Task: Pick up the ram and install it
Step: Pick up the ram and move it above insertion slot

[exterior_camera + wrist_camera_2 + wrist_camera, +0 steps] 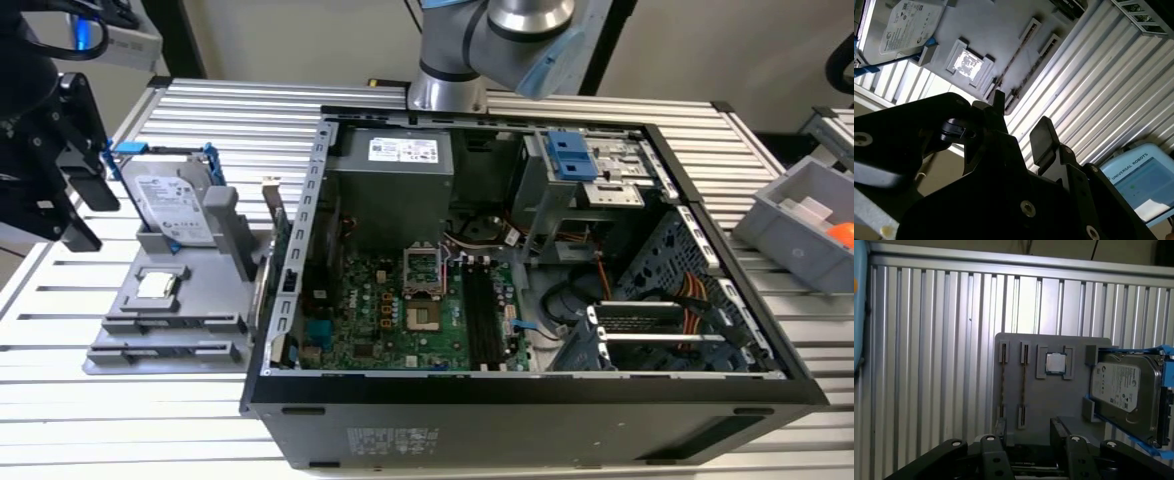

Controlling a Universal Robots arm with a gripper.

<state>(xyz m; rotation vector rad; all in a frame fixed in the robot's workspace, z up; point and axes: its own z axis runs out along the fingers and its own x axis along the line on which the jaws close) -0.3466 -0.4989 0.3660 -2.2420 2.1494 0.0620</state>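
Plainly, the black two-fingered pincer (1029, 432) hangs spread apart and holds nothing. Its fingers (1000, 426) point at one end of a flat grey plastic holder (1054, 400) that lies on the ribbed aluminium bench (929, 365). The long, thin ram stick (1024, 385) stands on edge in one of the holder's slots, between grey end blocks. In the first wrist view its line runs toward the gap between the fingers, and the pincer is near it but apart from it. A second thin stick (1003, 385) stands parallel in the slot just beside it. On the ram stick's other side a small square silver chip (1055, 362) sits in a square recess. Beyond that, a large silver hard drive in a blue frame (1124, 390) leans tilted in grey brackets and carries a white label covered in dark print and barcodes. In the exterior view the holder sits just beside the open black computer case (534, 420), on the exterior view's left. Inside the case lies a green motherboard (387, 320) with long black memory slots (483, 320), and behind it is a grey power supply box (400, 185) bearing a white printed label. The silver and pale-blue robot arm (494, 40) rises behind the case. At the exterior view's right, a grey plastic bin (794, 225) holds something orange. In the second wrist view a pale-blue device with a lit screen (1139, 180) shows a line of print along its top edge.
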